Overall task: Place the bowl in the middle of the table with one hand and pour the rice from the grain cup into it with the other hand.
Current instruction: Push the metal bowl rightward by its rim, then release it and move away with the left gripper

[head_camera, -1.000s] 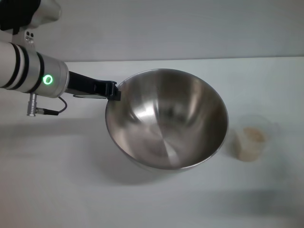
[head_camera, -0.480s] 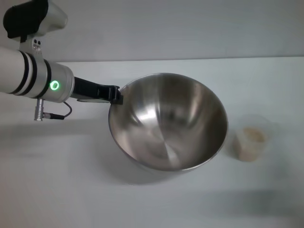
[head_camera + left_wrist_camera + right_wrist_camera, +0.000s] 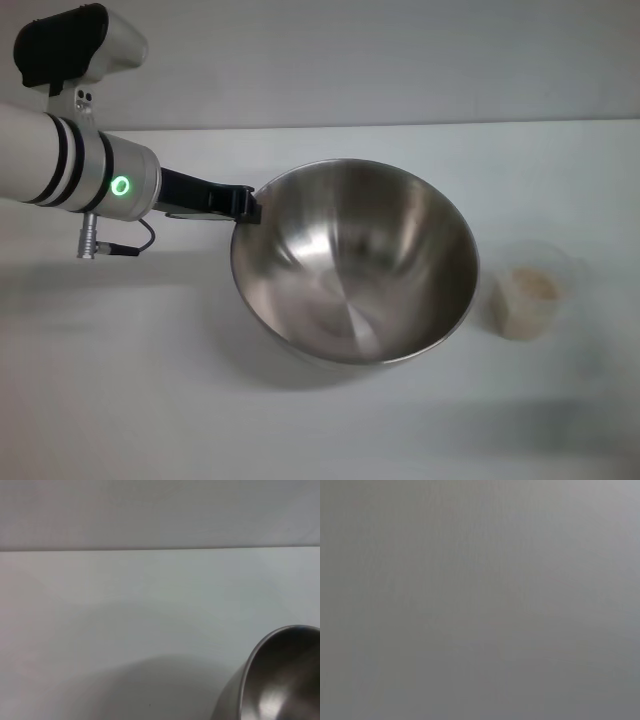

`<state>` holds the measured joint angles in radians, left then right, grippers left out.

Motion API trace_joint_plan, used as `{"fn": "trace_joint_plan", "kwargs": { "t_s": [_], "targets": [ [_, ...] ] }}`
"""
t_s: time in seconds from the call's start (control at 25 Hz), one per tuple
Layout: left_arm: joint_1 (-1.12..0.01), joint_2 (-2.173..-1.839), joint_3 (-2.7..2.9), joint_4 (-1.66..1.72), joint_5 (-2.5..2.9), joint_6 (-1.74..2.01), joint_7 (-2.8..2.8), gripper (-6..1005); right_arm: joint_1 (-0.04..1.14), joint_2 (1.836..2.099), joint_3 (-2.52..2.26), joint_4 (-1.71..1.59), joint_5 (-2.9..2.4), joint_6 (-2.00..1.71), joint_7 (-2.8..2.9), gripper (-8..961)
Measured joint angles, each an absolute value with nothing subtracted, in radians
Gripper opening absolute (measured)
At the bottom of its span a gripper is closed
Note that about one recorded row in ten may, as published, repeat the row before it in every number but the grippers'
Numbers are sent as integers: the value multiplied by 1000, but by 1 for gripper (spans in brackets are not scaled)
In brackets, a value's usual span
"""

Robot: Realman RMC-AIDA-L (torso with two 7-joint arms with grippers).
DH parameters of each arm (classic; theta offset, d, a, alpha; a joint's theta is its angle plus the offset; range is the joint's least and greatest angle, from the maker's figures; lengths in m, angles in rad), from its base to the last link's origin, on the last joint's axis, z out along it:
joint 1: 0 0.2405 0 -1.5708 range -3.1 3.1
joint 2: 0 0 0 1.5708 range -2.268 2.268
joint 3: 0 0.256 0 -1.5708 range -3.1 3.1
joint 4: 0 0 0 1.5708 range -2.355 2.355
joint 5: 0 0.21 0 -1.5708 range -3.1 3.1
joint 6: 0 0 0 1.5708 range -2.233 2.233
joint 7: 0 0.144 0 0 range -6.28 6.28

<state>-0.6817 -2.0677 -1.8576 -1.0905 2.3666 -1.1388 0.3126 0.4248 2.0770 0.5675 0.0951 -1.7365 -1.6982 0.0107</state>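
Note:
The steel bowl [image 3: 355, 262] is tilted toward the front and held up by its left rim in the head view. My left gripper [image 3: 245, 204] is shut on that rim, its arm reaching in from the left. The left wrist view catches only an edge of the bowl [image 3: 280, 680] above the white table [image 3: 125, 610]. To the right of the bowl stands the clear grain cup [image 3: 527, 300] with pale rice [image 3: 528, 288] inside. My right gripper shows in no view.
The white table [image 3: 150, 400] extends around the bowl to the front and left. A grey wall runs behind its far edge. The right wrist view shows only a plain grey surface.
My left arm has moved a little to the right and down, carrying the bowl with it. The cup has not moved.

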Motion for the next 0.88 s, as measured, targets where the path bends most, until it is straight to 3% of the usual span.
{"fn": "trace_joint_plan", "kwargs": {
  "t_s": [0.88],
  "targets": [
    [-681, -2066, -1848, -1080, 2367, -1129, 327, 74, 425, 2077, 568, 95, -1739, -1711, 11, 530]
  ]
}}
